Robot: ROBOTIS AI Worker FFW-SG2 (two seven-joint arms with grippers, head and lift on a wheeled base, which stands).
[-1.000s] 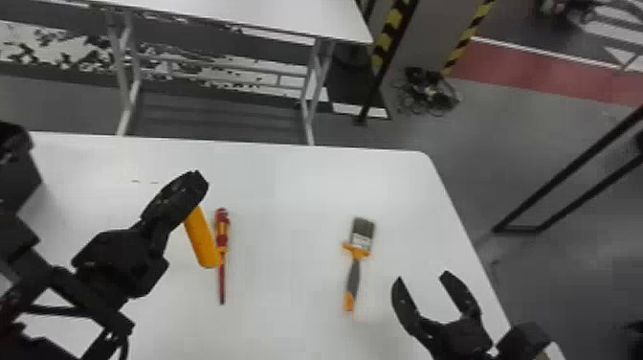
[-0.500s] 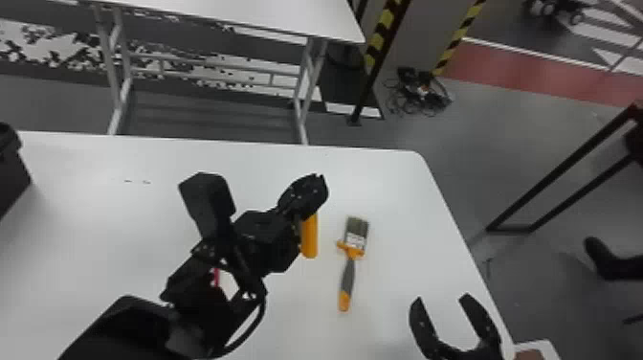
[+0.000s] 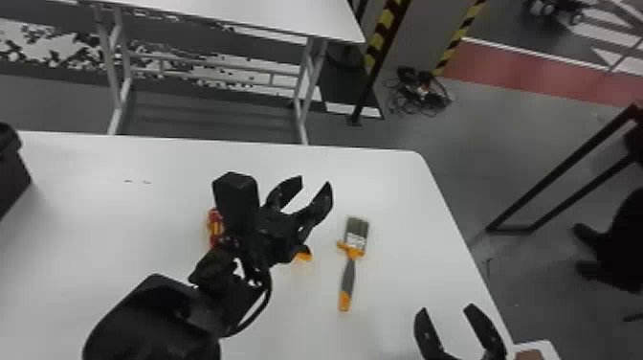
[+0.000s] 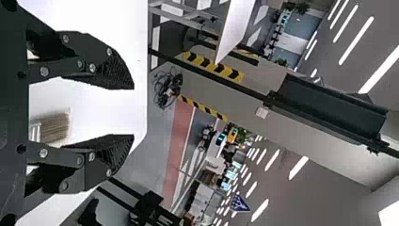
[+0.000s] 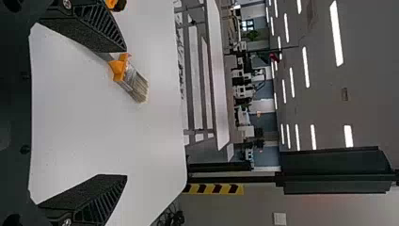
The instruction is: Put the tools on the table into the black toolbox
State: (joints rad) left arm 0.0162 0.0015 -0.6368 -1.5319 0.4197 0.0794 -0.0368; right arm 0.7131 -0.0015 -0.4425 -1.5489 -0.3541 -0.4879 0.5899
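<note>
On the white table point(image 3: 105, 230), near the left gripper point(image 3: 315, 182), noted a paintbrush point(image 3: 349, 277) and part-hidden screwdriver point(image 3: 216, 229). Found that gripper spread wide, holding nothing; found the right gripper point(image 3: 447, 307) likewise. Judged at release step. Next: draw back to the left, open and empty, leaving the paintbrush on the table.

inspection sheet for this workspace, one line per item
Surface: white table, two small dark marks
Job's things: brush on table; red-and-yellow tool and orange-and-black item, both partly hidden; toolbox, far left
Clutter: brown object, near right
Grippers: left end effector open; right end effector open
Cables: loop on left arm; tangle on floor
Surroundings: second table, striped posts
</note>
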